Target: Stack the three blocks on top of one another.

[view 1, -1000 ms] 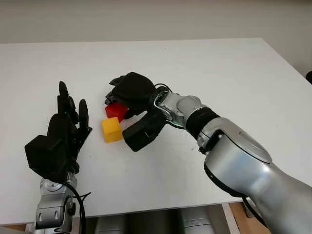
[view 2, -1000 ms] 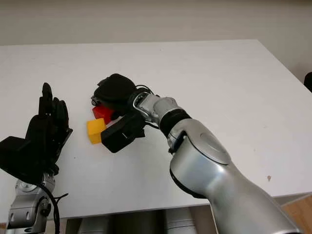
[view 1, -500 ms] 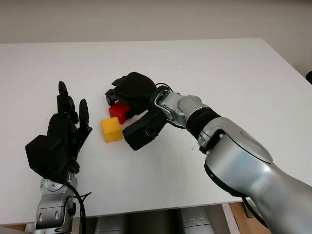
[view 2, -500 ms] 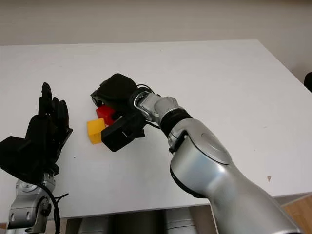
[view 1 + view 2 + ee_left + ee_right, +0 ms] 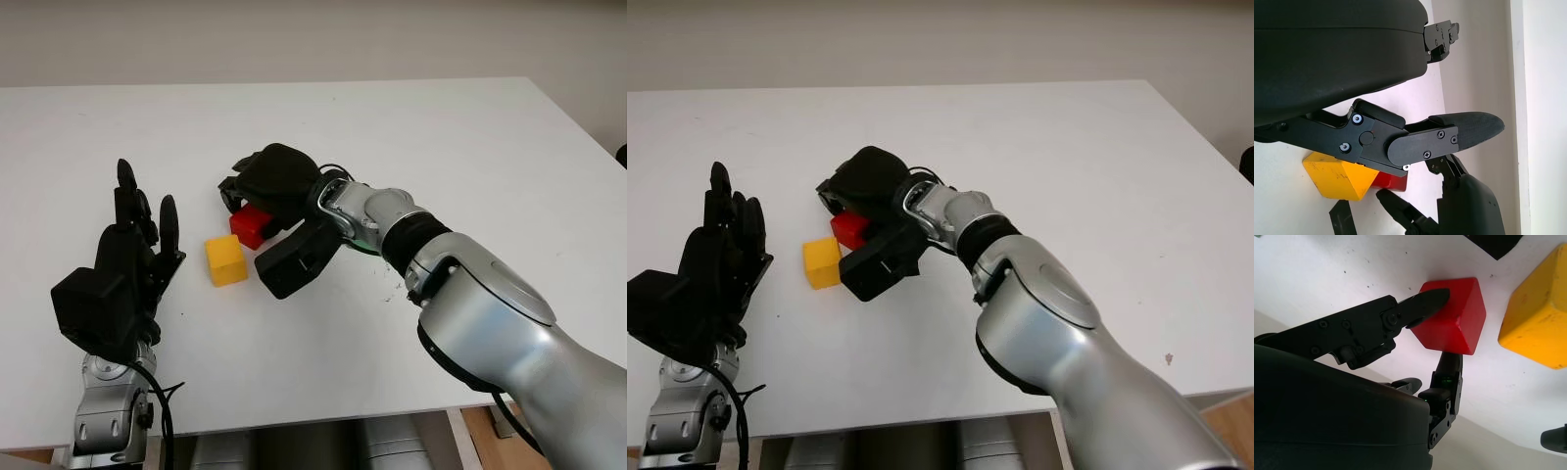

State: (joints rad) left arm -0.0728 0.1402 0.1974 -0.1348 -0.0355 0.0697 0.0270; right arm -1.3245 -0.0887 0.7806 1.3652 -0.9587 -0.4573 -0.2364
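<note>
Gripping red block (image 5: 252, 224), right hand (image 5: 279, 188), white table (image 5: 441, 127)

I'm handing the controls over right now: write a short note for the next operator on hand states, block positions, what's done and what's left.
Right hand: shut on the red block, at the table's middle, fingers pinching it from opposite sides; whether it is off the surface can't be judged.
Left hand: open, parked near the table's front left.
Yellow block: on the table just beside the red block, apart from it.
Done: red block grasped. Nothing is stacked.
Left: set red on yellow, then add the third block, which I can't locate here.
</note>
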